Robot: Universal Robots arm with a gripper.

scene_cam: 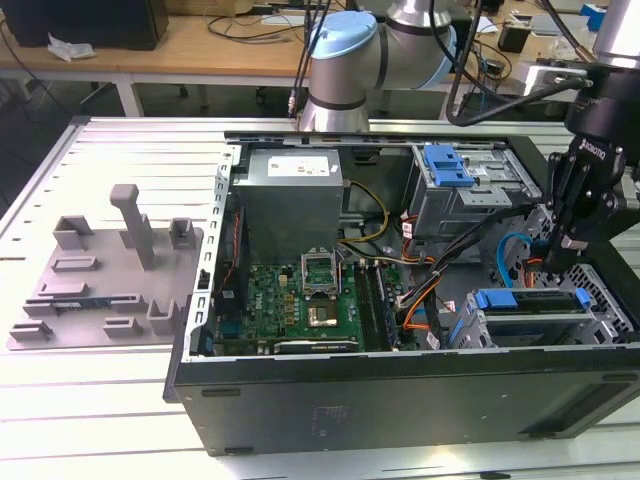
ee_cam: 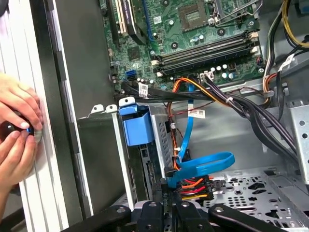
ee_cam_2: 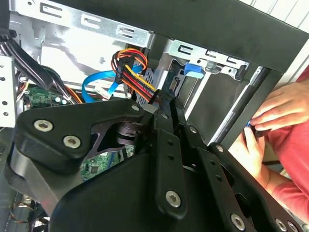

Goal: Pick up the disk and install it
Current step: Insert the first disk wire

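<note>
In the exterior view the disk (scene_cam: pixel 530 322) lies in the drive cage at the near right corner of the open computer case, its blue carrier rail (scene_cam: pixel 530 298) along the top. My gripper (scene_cam: pixel 556 262) hangs just behind that cage, pointing down into the case with its fingers nearly together. In the second wrist view the gripper (ee_cam_2: pixel 164 100) closes on the end of the red, orange and yellow power cable (ee_cam_2: pixel 137 77). In the first wrist view the gripper (ee_cam: pixel 166 210) sits right at that cable's connector (ee_cam: pixel 192 186). I see that connector clamped between the fingers.
A grey tray (scene_cam: pixel 100 290) with upright posts lies at the exterior view's left. A second cage with a blue latch (scene_cam: pixel 447 165) stands at the case's back. A person's hands (ee_cam: pixel 17 121) hold a small dark object at the table edge beside the case. Cables (scene_cam: pixel 420 290) cross the motherboard.
</note>
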